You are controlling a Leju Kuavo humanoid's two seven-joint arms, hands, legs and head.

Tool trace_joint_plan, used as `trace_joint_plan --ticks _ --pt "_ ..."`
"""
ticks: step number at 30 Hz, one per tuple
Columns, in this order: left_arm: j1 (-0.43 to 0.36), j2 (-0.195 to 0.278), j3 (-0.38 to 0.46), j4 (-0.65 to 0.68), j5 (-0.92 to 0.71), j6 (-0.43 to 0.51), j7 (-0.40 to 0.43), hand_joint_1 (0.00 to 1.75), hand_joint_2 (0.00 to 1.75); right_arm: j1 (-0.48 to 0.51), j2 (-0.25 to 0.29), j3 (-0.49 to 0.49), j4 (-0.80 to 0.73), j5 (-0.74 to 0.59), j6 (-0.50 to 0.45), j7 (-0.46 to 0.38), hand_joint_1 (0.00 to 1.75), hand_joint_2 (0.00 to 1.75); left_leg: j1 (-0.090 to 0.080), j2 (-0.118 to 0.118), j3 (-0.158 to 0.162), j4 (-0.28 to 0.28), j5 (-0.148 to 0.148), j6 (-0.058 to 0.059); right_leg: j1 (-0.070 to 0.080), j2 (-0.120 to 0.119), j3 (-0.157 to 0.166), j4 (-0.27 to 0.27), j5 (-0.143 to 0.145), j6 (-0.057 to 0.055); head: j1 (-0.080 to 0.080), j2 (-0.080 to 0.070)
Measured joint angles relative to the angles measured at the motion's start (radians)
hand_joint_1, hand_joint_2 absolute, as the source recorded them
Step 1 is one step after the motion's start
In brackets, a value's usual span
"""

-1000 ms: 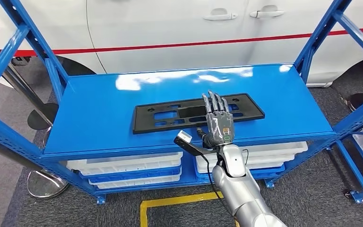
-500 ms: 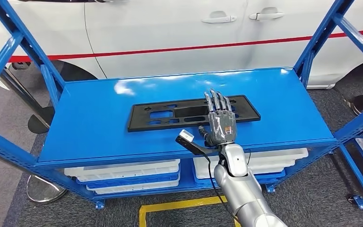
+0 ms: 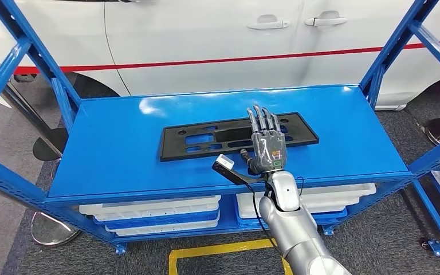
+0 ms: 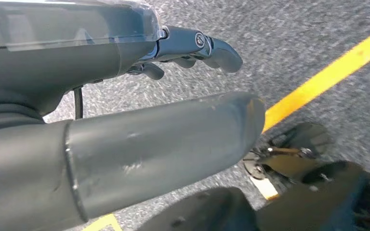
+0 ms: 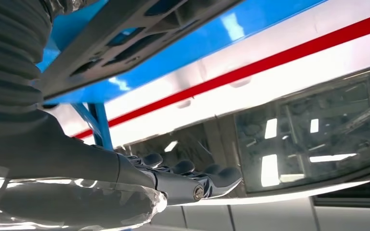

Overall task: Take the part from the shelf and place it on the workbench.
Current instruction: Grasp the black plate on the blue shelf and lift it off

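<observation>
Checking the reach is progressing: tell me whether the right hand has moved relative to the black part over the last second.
Yes, slightly: the right hand has crept farther across the black part, toward the car.

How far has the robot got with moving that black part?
Barely started. The black part lies flat on the blue shelf. The right hand reaches over it with fingers straight, gripping nothing. Left to do: grip it, lift it and carry it to the workbench.

The blue shelf [image 3: 120, 149] top is occupied by a flat black part [image 3: 206, 137], laid lengthwise near its middle.
</observation>
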Motion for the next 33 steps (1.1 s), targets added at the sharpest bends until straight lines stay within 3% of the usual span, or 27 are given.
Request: trace_joint_plan --ticks 2,4,5,6,7,9,11,16,18,20,22,23,25,27,31,33 --pt "-0.001 -0.001 0.000 0.000 0.000 0.000 0.000 0.00 0.00 -0.003 0.000 0.000 0.000 0.000 0.000 0.000 0.00 1.75 0.005 0.001 0.007 -0.010 0.003 0.011 -0.001 0.000 -0.028 0.062 -0.039 0.009 0.000 0.000" --pt "-0.002 -0.001 0.000 0.000 0.000 0.000 0.000 0.00 0.00 -0.004 -0.001 0.000 0.002 0.000 0.000 0.002 0.00 1.75 0.004 0.002 0.008 -0.011 0.002 0.017 -0.006 -0.001 -0.093 0.191 -0.098 0.016 0.001 0.000" --pt "-0.002 -0.001 0.000 0.000 -0.001 0.000 0.000 0.00 0.00 -0.003 -0.002 0.000 0.004 0.001 0.000 0.005 0.00 1.75 0.003 0.002 0.008 -0.010 0.001 0.018 -0.008 -0.001 -0.125 0.248 -0.115 0.019 0.001 0.000" --pt "-0.002 -0.001 0.000 0.000 -0.001 0.000 0.000 0.00 0.00 -0.003 -0.002 0.000 0.007 0.004 0.000 0.011 0.00 1.75 0.003 0.002 0.008 -0.009 0.000 0.018 -0.010 -0.001 -0.143 0.275 -0.112 0.021 0.001 0.000" --pt "-0.002 -0.001 0.000 0.000 -0.002 0.000 0.000 0.00 0.00 -0.004 -0.004 0.001 0.010 0.008 0.000 0.020 0.00 1.75 0.003 0.001 0.009 -0.007 -0.002 0.017 -0.013 -0.001 -0.142 0.264 -0.091 0.023 0.001 0.000" --pt "-0.003 -0.002 0.001 0.000 -0.005 0.000 0.000 0.00 0.00 -0.012 -0.006 0.006 0.020 0.018 0.000 0.042 0.00 1.75 0.004 0.000 0.010 0.000 -0.007 0.013 -0.018 -0.002 -0.092 0.144 -0.017 0.023 0.001 0.000" --pt "-0.005 -0.002 0.003 0.000 -0.008 0.000 0.000 0.00 0.00 -0.025 -0.009 0.018 0.037 0.023 0.000 0.061 0.00 1.75 0.001 -0.001 0.008 0.007 -0.012 0.004 -0.017 -0.002 -0.042 0.035 0.024 0.019 0.001 0.000" --pt "-0.010 -0.002 0.009 0.000 -0.011 0.001 0.000 0.00 0.00 -0.039 -0.015 0.045 0.073 0.033 0.000 0.082 0.00 1.75 0.005 0.000 0.001 0.022 -0.027 -0.022 -0.012 0.000 -0.029 0.003 0.031 -0.007 0.000 0.000" --pt "-0.010 -0.003 0.012 0.000 -0.013 0.000 -0.001 0.00 0.00 -0.044 -0.016 0.058 0.086 0.035 0.000 0.093 0.00 1.75 0.006 0.001 -0.033 0.101 -0.076 -0.028 -0.013 -0.002 -0.027 -0.002 0.033 -0.018 0.000 0.000" --pt "-0.010 -0.004 0.014 0.000 -0.014 0.000 -0.002 0.00 0.00 -0.046 -0.018 0.069 0.101 0.033 0.000 0.101 0.00 1.75 0.006 0.001 -0.092 0.232 -0.135 -0.031 -0.010 -0.003 -0.027 -0.002 0.033 -0.023 0.000 0.000" --pt "-0.008 -0.004 0.017 0.000 -0.014 0.000 -0.002 0.00 0.00 -0.046 -0.020 0.076 0.114 0.033 0.000 0.106 0.00 1.75 0.006 0.001 -0.120 0.290 -0.141 -0.030 -0.007 -0.003 -0.026 -0.001 0.032 -0.024 0.000 0.000" --pt "-0.008 -0.004 0.018 0.000 -0.014 0.000 -0.002 0.00 0.00 -0.046 -0.021 0.079 0.120 0.033 0.000 0.108 0.00 1.75 0.006 0.001 -0.106 0.261 -0.116 -0.028 -0.006 -0.003 -0.024 -0.001 0.031 -0.024 0.000 0.000" --pt "-0.009 -0.004 0.022 0.000 -0.014 0.000 -0.003 0.00 0.00 -0.046 -0.023 0.083 0.130 0.034 0.000 0.112 0.00 1.75 0.005 0.001 -0.040 0.125 -0.049 -0.020 -0.005 -0.002 -0.021 0.000 0.028 -0.022 0.000 0.000" --pt "-0.011 -0.004 0.024 0.000 -0.014 0.000 -0.004 0.00 0.00 -0.049 -0.024 0.087 0.138 0.035 0.000 0.115 0.00 1.75 0.000 0.001 0.007 0.024 -0.018 -0.013 -0.003 -0.001 -0.023 0.002 0.027 -0.016 0.000 0.000" --pt "-0.011 -0.005 0.025 0.000 -0.014 0.000 -0.005 0.00 0.00 -0.054 -0.025 0.093 0.154 0.035 0.000 0.117 0.00 1.75 0.000 0.000 0.016 -0.001 -0.014 0.001 -0.002 0.000 -0.027 0.005 0.023 0.003 0.001 0.000" --pt "-0.012 -0.006 0.027 0.000 -0.014 0.001 -0.006 0.00 0.00 -0.058 -0.027 0.093 0.159 0.035 0.000 0.117 0.00 1.75 0.004 0.001 0.020 -0.009 -0.009 0.012 -0.004 -0.001 -0.051 0.062 -0.014 0.012 0.001 0.000"
